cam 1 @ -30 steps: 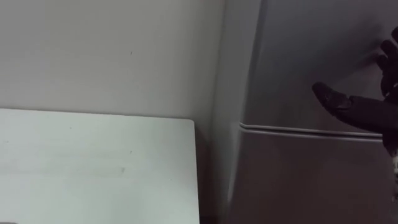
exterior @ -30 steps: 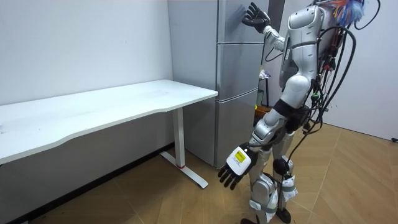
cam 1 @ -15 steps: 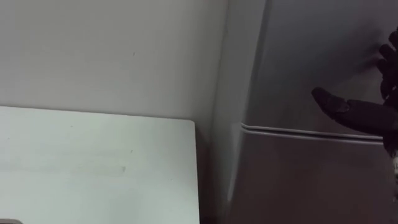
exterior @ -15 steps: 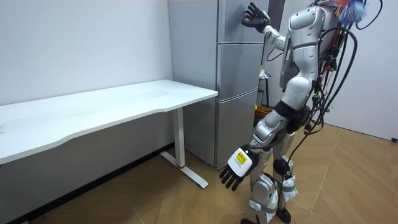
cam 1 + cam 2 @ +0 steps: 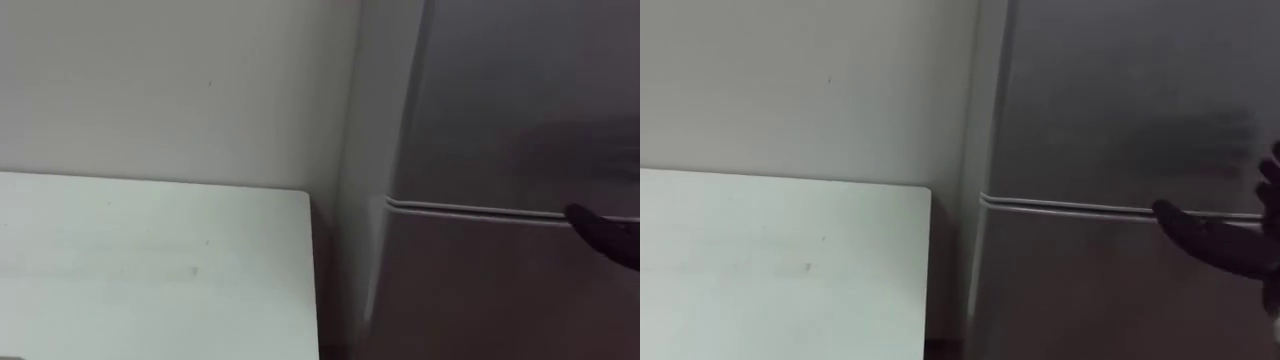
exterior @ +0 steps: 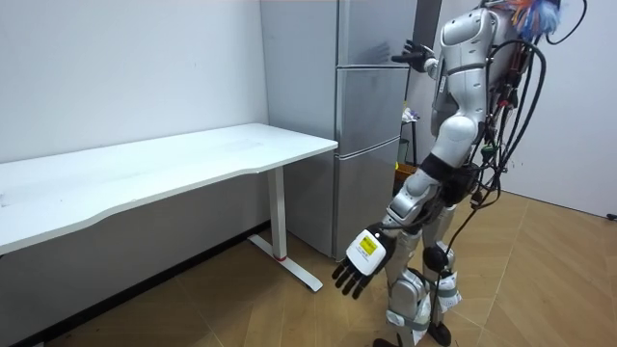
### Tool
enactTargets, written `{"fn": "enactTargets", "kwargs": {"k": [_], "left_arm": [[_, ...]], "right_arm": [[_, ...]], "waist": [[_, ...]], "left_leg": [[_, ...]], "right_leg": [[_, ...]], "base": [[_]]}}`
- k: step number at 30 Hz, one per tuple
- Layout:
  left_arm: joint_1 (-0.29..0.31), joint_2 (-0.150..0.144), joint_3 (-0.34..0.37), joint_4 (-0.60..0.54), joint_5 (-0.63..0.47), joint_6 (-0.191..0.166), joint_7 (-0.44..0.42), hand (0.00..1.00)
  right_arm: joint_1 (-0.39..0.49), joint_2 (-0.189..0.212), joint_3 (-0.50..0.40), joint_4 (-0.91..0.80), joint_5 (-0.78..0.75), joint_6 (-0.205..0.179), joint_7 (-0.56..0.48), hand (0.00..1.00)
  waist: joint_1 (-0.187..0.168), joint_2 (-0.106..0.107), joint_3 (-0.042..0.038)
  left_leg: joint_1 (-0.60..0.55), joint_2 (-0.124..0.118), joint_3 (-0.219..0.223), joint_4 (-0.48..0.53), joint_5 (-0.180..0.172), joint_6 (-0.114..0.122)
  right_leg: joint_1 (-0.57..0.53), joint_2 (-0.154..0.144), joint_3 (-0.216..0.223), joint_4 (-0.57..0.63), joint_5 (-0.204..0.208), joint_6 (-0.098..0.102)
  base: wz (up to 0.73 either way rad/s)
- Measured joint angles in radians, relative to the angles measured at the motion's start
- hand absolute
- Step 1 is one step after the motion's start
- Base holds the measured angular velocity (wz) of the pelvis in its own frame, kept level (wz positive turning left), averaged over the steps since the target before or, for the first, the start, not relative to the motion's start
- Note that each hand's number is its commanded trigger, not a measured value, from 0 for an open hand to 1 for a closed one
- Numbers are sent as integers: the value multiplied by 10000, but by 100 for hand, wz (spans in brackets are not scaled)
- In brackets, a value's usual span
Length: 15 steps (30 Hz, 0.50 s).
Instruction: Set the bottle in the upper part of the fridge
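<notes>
White wall; off the white rectangular tabletop's [image 5: 150, 260] far right corner, the tall grey three-door fridge [image 6: 371, 106] was seen shut. Right hand [image 5: 1215, 243] was held open, empty, by the upper door's [image 5: 520, 100] lower edge. Left hand [image 6: 359, 265] was seen low, open, empty. Bottle's location couldn't be told. Judged step: drawing the right hand back from that shut door. The hand must be withdrawn & lowered next.

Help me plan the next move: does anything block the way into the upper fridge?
Yes. The upper fridge door is shut, closing off the compartment. The right robot hand is open by the seam below it; the left robot hand hangs open.
</notes>
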Motion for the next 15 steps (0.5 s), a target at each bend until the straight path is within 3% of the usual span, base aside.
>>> {"fn": "enactTargets", "kwargs": {"k": [7, 10, 15], "left_arm": [[58, -5, 73, 15, -24, -224, 98, 0], [58, -1, 78, 19, -26, -233, 137, 0], [25, -6, 60, 26, -139, -231, 339, 0]], "right_arm": [[585, -2, -780, 527, 802, 20, -763, 0], [842, -5, -1106, 832, 1115, 15, -1225, 0], [1709, 1, -1245, 1201, 1636, 16, -1731, 0]], "waist": [[-514, 120, 30], [-560, 173, 27], [-575, 197, 95]], "left_leg": [[-28, -9, 114, -122, -2, 2], [20, -23, 162, -197, -11, 11], [64, -39, 239, -284, -17, 21]], "right_leg": [[-110, -2, 140, -24, -14, 21], [-117, -6, 170, -31, -29, 46], [-153, -9, 264, -27, -52, 75]], "base": [[-5], [-3], [-4]]}}
